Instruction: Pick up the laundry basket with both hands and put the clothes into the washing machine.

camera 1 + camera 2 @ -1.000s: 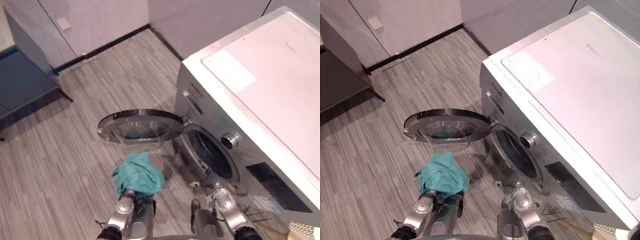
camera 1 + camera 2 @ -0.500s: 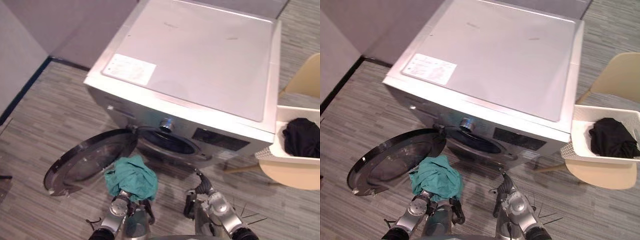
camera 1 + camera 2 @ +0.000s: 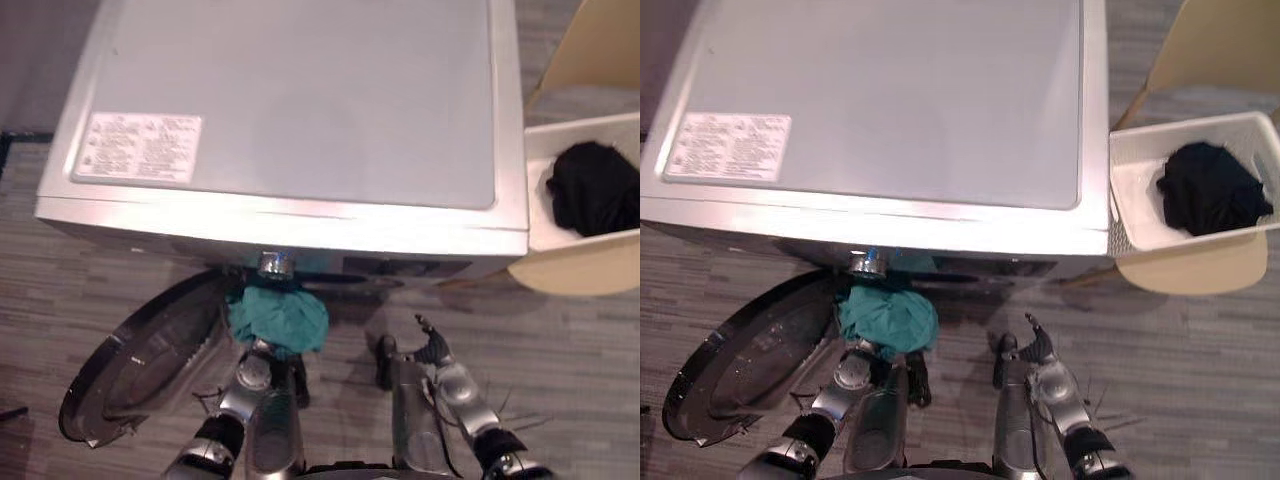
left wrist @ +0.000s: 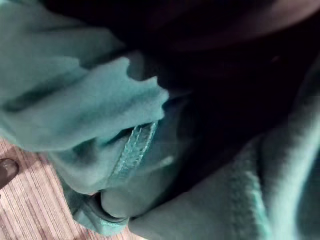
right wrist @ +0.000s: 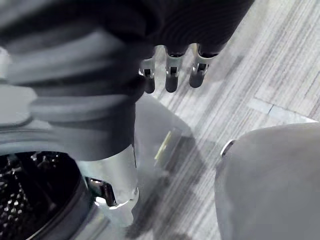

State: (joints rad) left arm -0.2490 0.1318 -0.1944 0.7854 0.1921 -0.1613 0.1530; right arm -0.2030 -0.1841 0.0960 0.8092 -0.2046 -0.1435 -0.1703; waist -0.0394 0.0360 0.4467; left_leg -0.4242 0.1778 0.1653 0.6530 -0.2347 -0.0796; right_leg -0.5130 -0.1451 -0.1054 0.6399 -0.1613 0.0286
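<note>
Left eye view: teal garment, bunched, carried on the left hand at the mouth of the washing machine, 6 o'clock of the knob, apparently ready for pushing in. Its grip is buried in cloth; cannot tell. Door open at 8 o'clock.
Right eye view: basket, 3 o'clock of the machine, holding a black garment.
Left wrist view: soft crumpled teal folds, one stitched band.
Right wrist view: right hand slack, empty, seemingly kept clear.

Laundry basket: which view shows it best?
The right eye view: the white laundry basket sits nearly whole on the beige chair, a black garment inside. The left eye view cuts it off at the edge; the wrist views face teal cloth and floor.
</note>
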